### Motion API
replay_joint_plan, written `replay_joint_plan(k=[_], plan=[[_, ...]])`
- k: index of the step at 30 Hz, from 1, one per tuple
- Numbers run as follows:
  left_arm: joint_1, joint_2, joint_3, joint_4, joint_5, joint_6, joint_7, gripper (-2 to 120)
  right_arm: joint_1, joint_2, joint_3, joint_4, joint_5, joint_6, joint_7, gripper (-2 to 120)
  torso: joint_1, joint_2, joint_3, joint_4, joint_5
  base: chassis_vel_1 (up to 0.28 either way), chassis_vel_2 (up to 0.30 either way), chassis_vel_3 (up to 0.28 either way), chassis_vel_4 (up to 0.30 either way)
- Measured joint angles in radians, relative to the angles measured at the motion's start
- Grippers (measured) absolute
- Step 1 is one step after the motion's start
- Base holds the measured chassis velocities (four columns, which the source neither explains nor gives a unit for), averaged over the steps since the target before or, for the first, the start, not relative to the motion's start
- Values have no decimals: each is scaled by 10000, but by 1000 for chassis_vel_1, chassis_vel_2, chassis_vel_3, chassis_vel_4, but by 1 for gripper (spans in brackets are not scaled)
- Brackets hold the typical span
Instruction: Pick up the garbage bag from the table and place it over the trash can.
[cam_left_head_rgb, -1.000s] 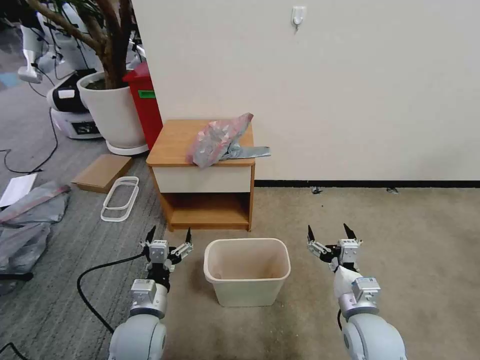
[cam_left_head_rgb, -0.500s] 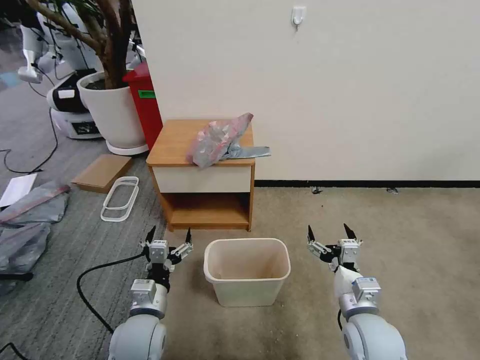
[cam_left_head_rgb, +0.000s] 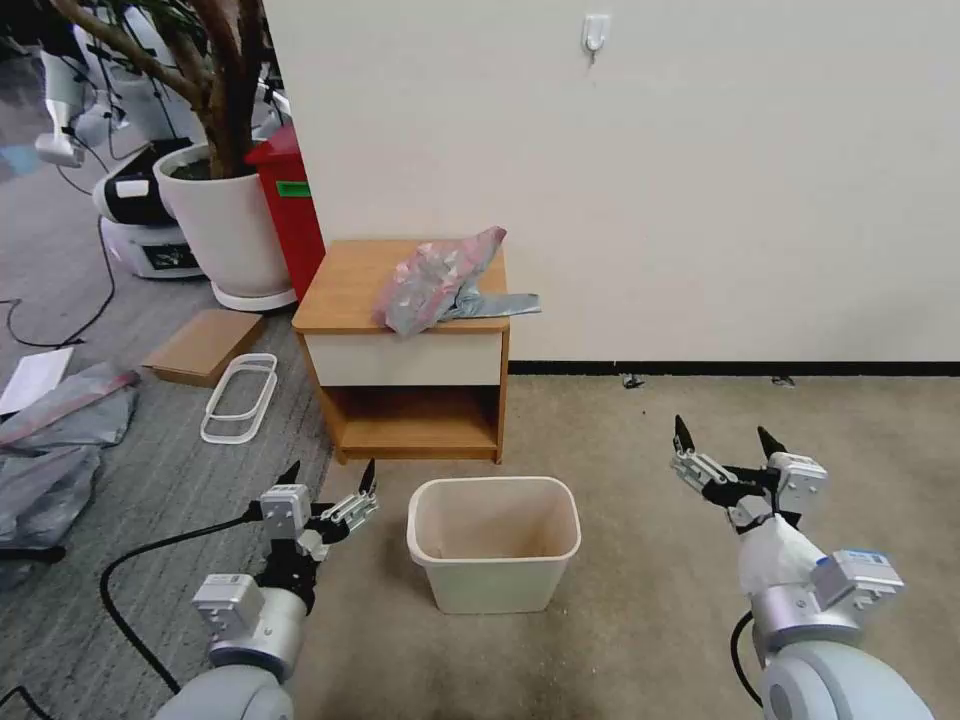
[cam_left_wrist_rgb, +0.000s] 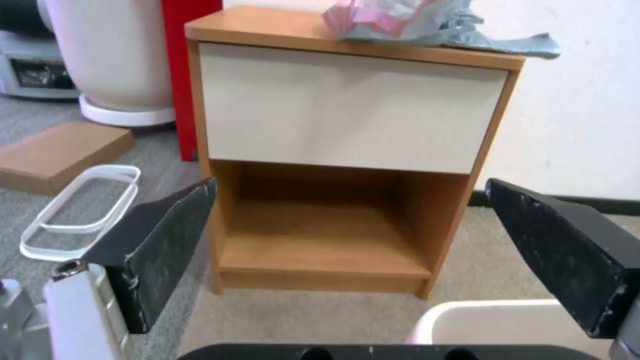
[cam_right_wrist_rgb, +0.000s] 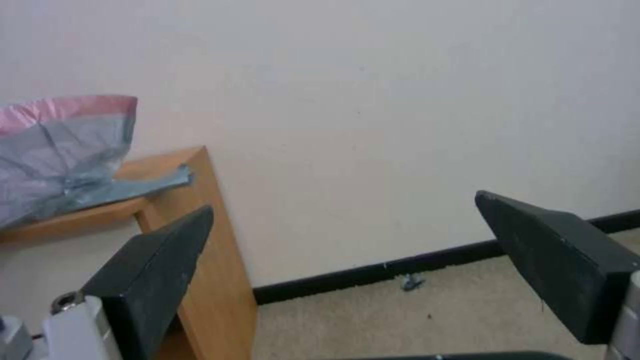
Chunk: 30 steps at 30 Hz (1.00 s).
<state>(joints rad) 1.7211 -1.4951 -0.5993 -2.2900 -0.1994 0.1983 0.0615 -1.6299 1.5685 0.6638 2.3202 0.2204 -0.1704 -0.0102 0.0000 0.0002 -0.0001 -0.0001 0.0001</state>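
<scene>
Beside trash can (cam_left_head_rgb: 494, 540), tools farther apart.

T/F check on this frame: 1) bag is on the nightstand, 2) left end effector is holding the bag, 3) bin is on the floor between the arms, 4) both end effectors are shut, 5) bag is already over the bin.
1) The bag lies on the nightstand: true.
2) The left end effector holds the bag: false. It is empty, low beside the bin, apart from the bag.
3) The bin stands on the floor between the arms: true.
4) Both end effectors are shut: false. Left and right end effector both have fingers spread open.
5) The bag is over the bin: false. The bin has no bag over it.
</scene>
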Motion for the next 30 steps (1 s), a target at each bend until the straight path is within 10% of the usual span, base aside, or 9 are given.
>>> replay_joint_plan(k=[12, 22, 30], plan=[[-144, 259, -184, 659, 7, -762, -1, 100, 1345, -879, -1085, -1114, 1826, 605, 955, 100, 0, -1, 1, 0, 1, 0, 0, 0, 0], [-100, 158, -385, 794, 11, -832, 2, 100, 4752, -1342, -3002, -1926, 9919, -1131, 5280, 100, 0, -2, 2, 3, -2, 0, 0, 0, 0], [-180, 102, -510, 1002, 15, -834, 3, 100, 7449, -849, -3344, -4503, 12663, -712, 6374, 99, 0, -3, 3, 2, -2, 0, 0, 0, 0]])
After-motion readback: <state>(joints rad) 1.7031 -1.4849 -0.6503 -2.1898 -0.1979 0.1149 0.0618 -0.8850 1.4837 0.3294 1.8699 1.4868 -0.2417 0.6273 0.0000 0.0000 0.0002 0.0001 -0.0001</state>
